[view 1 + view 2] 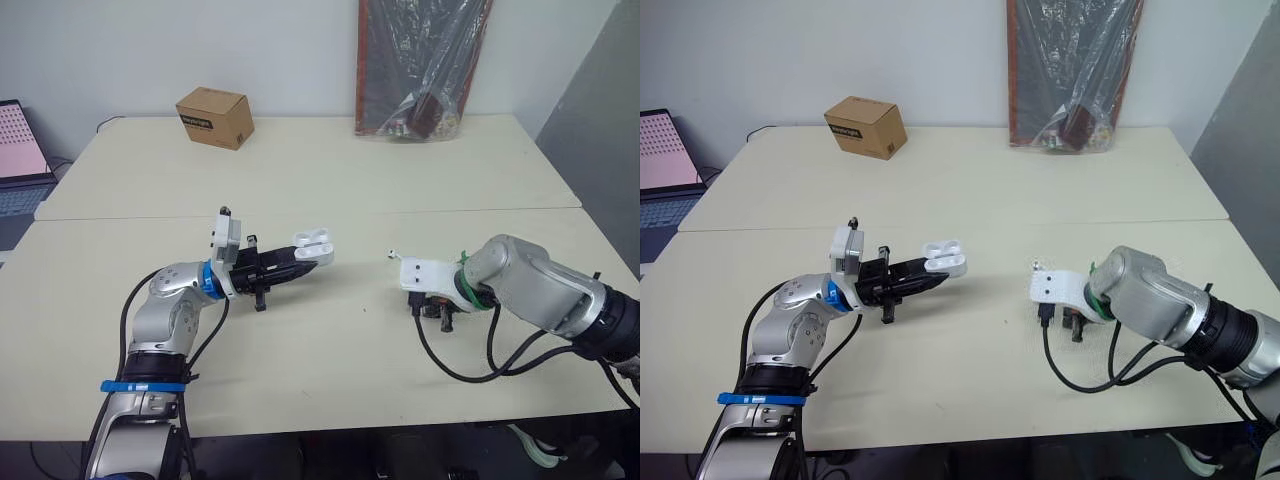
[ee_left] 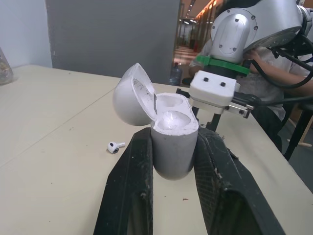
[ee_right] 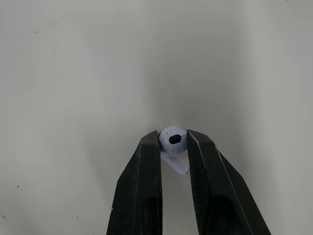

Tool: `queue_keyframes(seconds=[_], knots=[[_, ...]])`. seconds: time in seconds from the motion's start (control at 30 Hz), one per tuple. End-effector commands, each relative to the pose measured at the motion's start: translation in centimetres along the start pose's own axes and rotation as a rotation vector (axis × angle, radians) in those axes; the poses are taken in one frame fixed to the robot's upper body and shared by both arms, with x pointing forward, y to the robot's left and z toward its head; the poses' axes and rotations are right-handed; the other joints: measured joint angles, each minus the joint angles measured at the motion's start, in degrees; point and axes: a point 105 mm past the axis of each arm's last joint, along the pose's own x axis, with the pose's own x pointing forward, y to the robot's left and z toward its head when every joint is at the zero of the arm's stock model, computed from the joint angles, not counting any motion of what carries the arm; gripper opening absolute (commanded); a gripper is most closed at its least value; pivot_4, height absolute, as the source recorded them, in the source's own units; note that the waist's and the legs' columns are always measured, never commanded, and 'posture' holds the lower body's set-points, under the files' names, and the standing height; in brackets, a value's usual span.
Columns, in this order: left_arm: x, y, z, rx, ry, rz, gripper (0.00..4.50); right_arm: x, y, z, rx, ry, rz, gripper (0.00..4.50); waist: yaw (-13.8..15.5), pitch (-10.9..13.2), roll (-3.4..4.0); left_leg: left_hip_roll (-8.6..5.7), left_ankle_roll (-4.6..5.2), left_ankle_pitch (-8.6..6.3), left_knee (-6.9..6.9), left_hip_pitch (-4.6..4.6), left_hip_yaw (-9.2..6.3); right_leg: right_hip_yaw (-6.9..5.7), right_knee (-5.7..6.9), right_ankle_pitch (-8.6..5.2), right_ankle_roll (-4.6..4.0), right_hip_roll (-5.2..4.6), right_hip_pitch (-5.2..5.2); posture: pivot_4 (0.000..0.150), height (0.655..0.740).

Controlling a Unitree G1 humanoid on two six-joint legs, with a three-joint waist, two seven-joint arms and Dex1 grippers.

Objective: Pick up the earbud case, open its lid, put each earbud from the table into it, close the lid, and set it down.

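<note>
far left, beyond the edge of the table (image 1: pixel 300 180): laptop (image 1: pixel 20 150) with pink-lit screen. back left on the pale, matte table top: small brown cardboard box (image 1: pixel 213 117), cuboid, printed label on one face. left of centre, held clear of the table: left gripper (image 1: pixel 300 265), black fingers clamped on both flanks of the earbud case (image 1: pixel 315 245). case of smooth white plastic, rounded capsule shape, held upright across the fingers, open end facing up. lid (image 2: pixel 131 100) swung back on its hinge, domed shell standing off one side of the body; two hollow wells (image 2: pixel 171 110) seen in the open end. on the table, near the case: one loose earbud (image 2: pixel 113 147), white, glossy, lying on its side, heading too small to tell. back, right of centre: plastic-wrapped panel (image 1: pixel 420 60), dark, flat, crinkled clear film, leaning on the wall. right: right gripper (image 3: pixel 174 137) aimed down at the table, fingers pinched shut on a second earbud (image 3: pixel 172 139), round white head with dark oval grille facing the wrist camera, short stem slanting out below the tips. contact between this earbud and the table top not discernible.
</note>
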Motion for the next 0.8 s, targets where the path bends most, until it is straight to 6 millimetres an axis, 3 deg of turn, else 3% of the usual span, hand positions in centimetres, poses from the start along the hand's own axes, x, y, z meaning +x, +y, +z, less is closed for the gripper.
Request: queue_keyframes(seconds=[0.03, 0.37, 0.6, 0.8], knots=[[-0.1, -0.1, 1.0, 0.042, -0.012, -0.005, 0.86, -0.3, -0.3, 0.1, -0.077, -0.004, -0.015, 0.39, 0.01, 0.0, 0.0, 0.0, 0.0, 0.0, 0.0, 0.0, 0.0, 0.0, 0.0, 0.0, 0.0, 0.0, 0.0, 0.15, 0.74], [-0.3, -0.2, 1.0, 0.044, -0.01, 0.005, 0.86, 0.1, -0.6, -0.3, -0.136, 0.009, 0.01, 0.39, 0.03, 0.0, 0.0, 0.0, 0.0, 0.0, 0.01, 0.03, -0.01, -0.01, 0.01, 0.1, -0.17, 0.0, 0.04, 0.15, 0.74], [-0.2, -0.2, 0.9, 0.043, -0.01, 0.004, 0.86, -0.3, -0.5, 0.3, -0.068, 0.018, 0.024, 2.66, 0.06, 0.0, 0.0, 0.0, -0.01, 0.0, 0.01, 0.06, -0.02, -0.01, 0.01, 0.13, -0.22, 0.0, 0.07, 0.15, 0.74], [-0.1, -0.1, 0.9, 0.043, -0.012, 0.0, 0.86, -0.8, -0.2, 1.5, -0.044, 0.043, 0.033, 2.66, 0.03, 0.0, 0.0, 0.0, -0.01, 0.0, 0.0, 0.06, -0.02, -0.02, 0.02, 0.14, -0.25, 0.0, 0.05, 0.15, 0.74]])
